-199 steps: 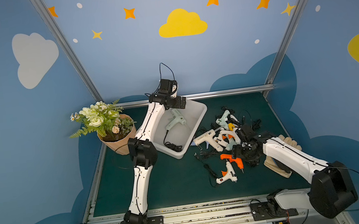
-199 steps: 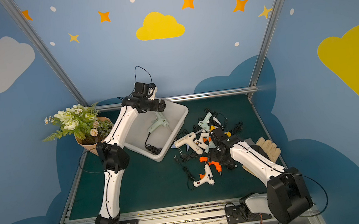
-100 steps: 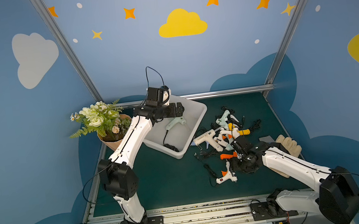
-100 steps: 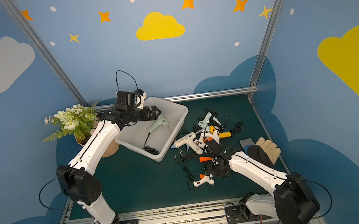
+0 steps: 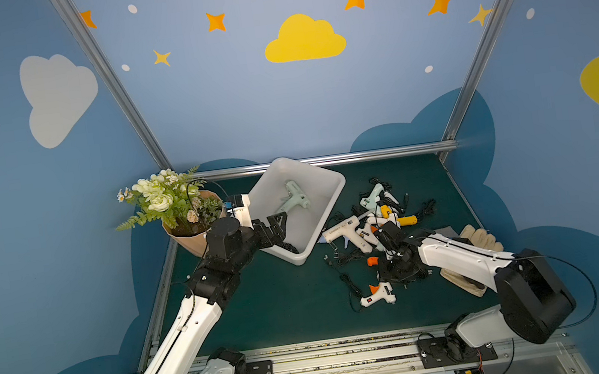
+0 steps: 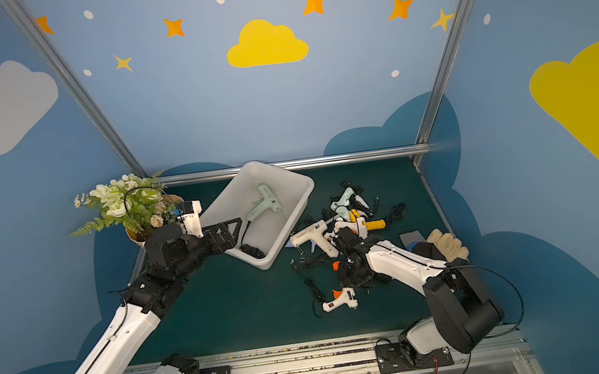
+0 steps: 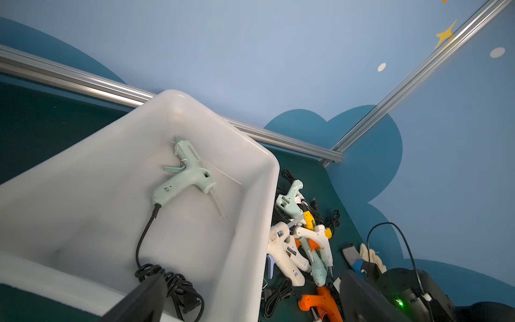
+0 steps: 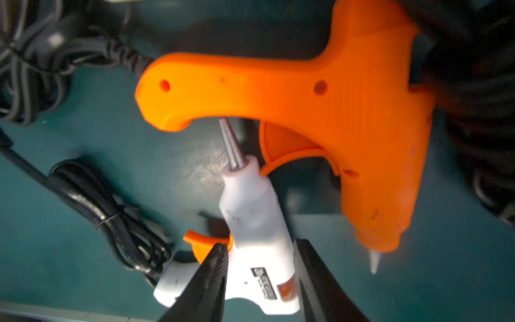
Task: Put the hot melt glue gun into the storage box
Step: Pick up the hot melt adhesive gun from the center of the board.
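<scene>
In both top views the shallow white plastic storage box on the dark green bench holds one mint-green glue gun. The left end effector hangs wide open and empty at the box's near rim, and the right end effector is down in the heap of corded glue guns beside the box. The left wrist view shows nothing between its jaws. In the right wrist view narrow jaws flank a small white, orange-triggered hot melt glue gun lying on the bench outside the box; they do not yet pinch it. The pick is not yet in hand, and it next calls for a firm grip and a lift clear of the cords.
</scene>
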